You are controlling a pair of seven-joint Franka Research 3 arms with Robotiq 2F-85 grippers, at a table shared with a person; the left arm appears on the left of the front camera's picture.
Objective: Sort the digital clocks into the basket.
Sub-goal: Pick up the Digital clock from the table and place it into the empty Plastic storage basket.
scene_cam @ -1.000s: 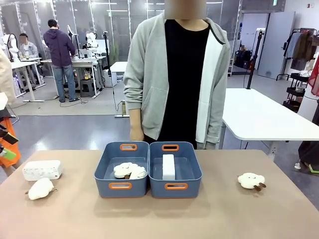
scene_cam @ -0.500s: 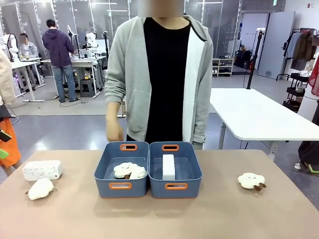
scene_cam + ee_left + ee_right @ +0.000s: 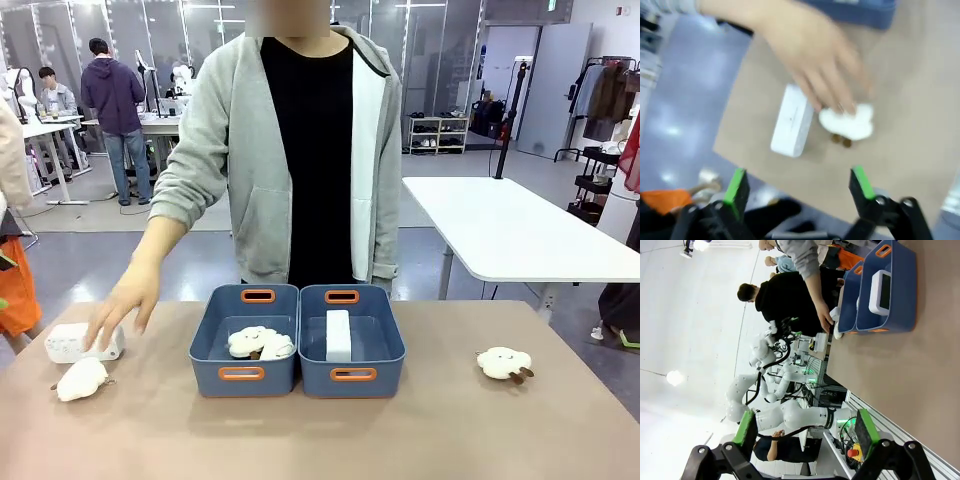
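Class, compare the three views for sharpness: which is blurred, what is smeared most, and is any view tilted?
Left wrist view: motion-blurred throughout, the person's hand smeared most, the white clock and plush toy soft-edged. Front view: sharp and evenly lit, the reaching hand slightly soft. Right wrist view: crisp but rolled sideways, the baskets and table on edge, a lamp glaring.

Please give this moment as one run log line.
hand: at left clock | other clock: in right basket | left gripper: open | right gripper: open
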